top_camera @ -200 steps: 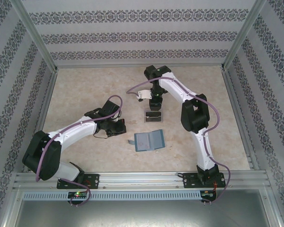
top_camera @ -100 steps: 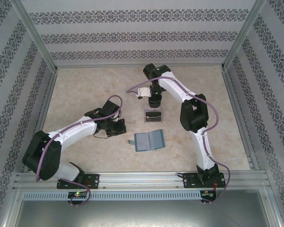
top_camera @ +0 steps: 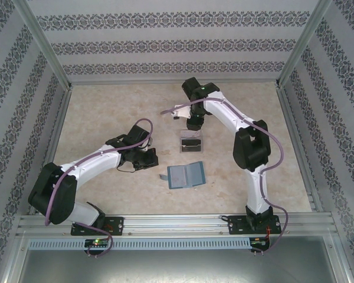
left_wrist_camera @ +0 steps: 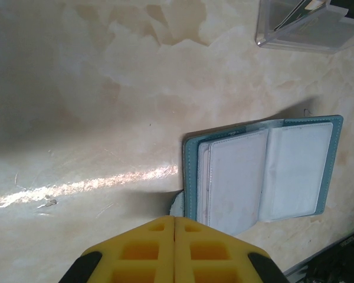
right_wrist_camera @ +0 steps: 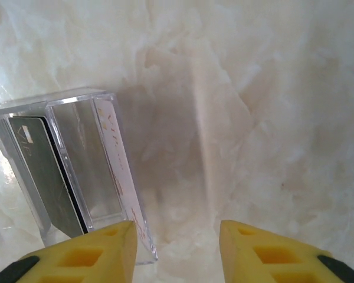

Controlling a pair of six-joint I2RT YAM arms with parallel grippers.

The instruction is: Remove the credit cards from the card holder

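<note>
The card holder [top_camera: 186, 175] lies open and flat on the table, teal outside and blue-grey inside, and its pockets [left_wrist_camera: 265, 171] look bare. The credit cards [top_camera: 192, 143] lie in a clear plastic tray [right_wrist_camera: 76, 106] just beyond it. In the right wrist view one card shows a dark face [right_wrist_camera: 44, 177] and a pale pink one [right_wrist_camera: 119, 171] stands along the tray's wall. My right gripper [right_wrist_camera: 177, 233] hovers open beside the tray's far side [top_camera: 193, 124], nothing between its fingers. My left gripper [left_wrist_camera: 174, 219] is shut and empty, left of the holder [top_camera: 152, 158].
The marble-look table [top_camera: 106, 118] is walled by patterned panels with aluminium posts [top_camera: 47, 47]. The tray [left_wrist_camera: 301, 23] sits a short way beyond the holder. A small grey tab [top_camera: 163, 177] sticks out from the holder's left edge.
The right arm's elbow has swung to the right and its gripper has drawn slightly back from the tray, its jaws narrower than before. The left arm, holder and tray have not moved.
</note>
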